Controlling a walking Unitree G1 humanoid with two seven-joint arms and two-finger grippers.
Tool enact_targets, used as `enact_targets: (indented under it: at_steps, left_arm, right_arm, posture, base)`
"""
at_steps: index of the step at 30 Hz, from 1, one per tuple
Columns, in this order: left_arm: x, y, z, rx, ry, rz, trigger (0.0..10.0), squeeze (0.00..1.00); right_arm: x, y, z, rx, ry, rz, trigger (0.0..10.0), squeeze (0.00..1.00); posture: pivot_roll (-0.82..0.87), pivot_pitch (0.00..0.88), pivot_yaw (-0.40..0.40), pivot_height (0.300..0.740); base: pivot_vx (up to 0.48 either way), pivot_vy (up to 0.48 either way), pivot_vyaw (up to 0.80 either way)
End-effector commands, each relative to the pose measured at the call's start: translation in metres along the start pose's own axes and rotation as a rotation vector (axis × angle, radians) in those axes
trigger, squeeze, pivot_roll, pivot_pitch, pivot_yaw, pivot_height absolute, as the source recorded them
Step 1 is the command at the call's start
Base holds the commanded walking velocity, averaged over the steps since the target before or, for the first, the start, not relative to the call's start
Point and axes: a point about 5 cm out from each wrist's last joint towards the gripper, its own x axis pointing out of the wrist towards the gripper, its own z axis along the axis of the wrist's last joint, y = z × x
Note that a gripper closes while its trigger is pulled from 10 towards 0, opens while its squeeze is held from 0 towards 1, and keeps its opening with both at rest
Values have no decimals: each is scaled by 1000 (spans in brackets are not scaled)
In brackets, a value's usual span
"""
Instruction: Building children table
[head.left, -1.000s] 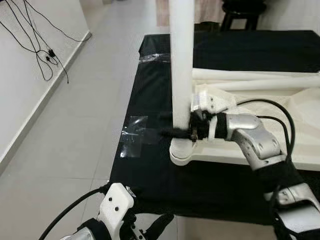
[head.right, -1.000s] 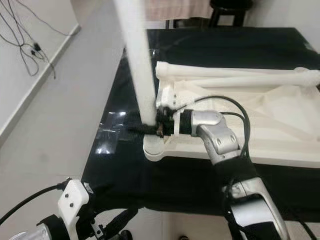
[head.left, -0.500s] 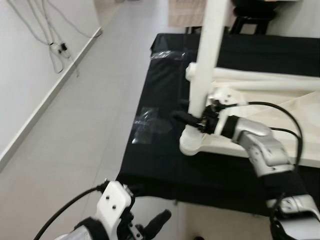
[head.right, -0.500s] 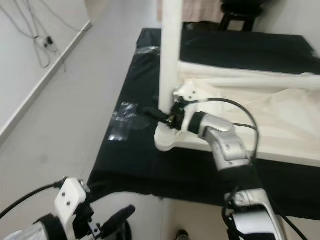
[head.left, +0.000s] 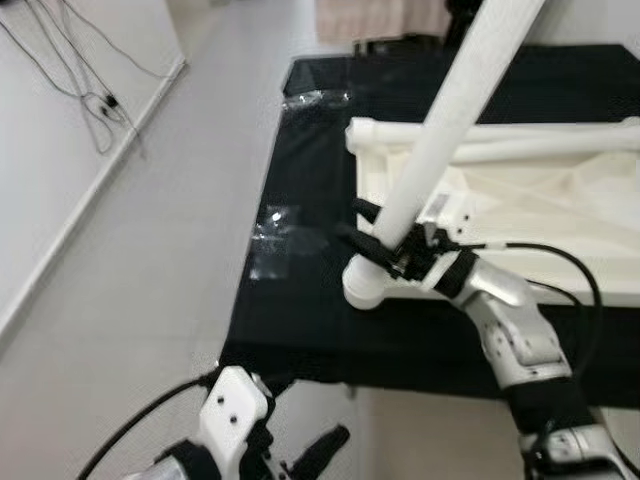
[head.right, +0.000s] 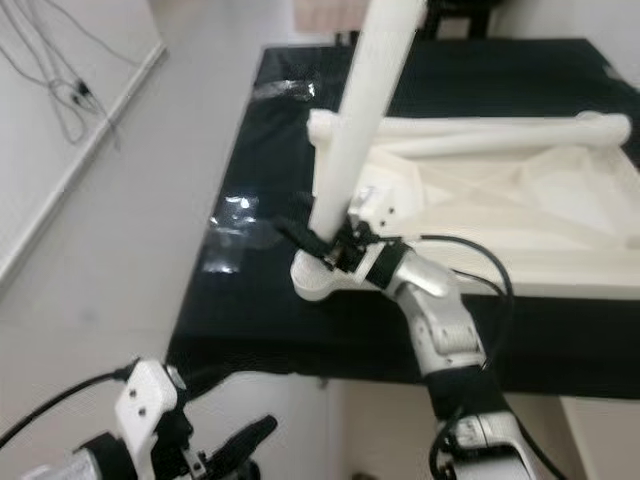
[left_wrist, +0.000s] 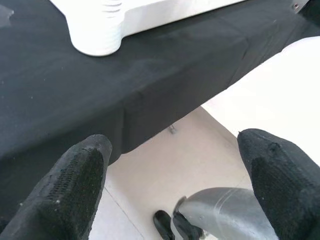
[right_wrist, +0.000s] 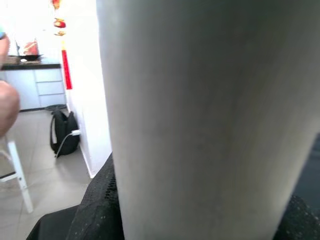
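My right end effector (head.left: 385, 248) pinches the white leg (head.left: 440, 135) low, steering it into the corner socket (head.left: 364, 284); my left end effector (left_wrist: 175, 175) hangs spread.

Pale tiled floor (head.left: 150, 230) meets a white wall (head.left: 50, 150) trailing cables (head.left: 95, 100).

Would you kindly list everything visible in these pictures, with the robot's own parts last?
Table legs: at least two, white, one tilted, foot at the tabletop's near-left corner socket.
Tabletop: one, white, lying upside down on the black cloth.
Black cloth: one, covering the work surface.
Clear tape: patches, on the cloth's left part.
Cables: black, against the left wall.
Backpack: one, black, on the floor by a wall.
Right gripper: jaws clamped on the tilted table leg near its foot.
Left gripper: jaws apart, low beside the cloth's edge.
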Motion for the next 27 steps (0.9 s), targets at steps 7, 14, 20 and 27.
enact_targets:
  at_steps: [7, 14, 20, 27]
  left_arm:
    - [-3, -2, -3, -9, 23, -5, 10000, 0]
    - [-2, -3, -3, -12, 22, -6, 10000, 0]
    - [-2, -4, -3, -16, 20, -8, 10000, 0]
    - [-3, -6, -3, -17, 19, -9, 10000, 0]
  right_arm:
    - [-15, 11, -47, -35, 286, 114, 10000, 0]
    - [-8, -1, -37, -44, 380, 180, 10000, 0]
    - [2, -19, -33, 129, 404, 30, 10000, 0]
    - [3, -18, -45, 171, 422, -9, 10000, 0]
  posture:
    - [71, 269, 57, 740]
    - [65, 266, 52, 740]
    - [62, 260, 50, 740]
    - [65, 254, 49, 740]
  base:
    - [0, 0, 0]
    - [0, 0, 0]
    - [0, 0, 0]
    - [0, 0, 0]
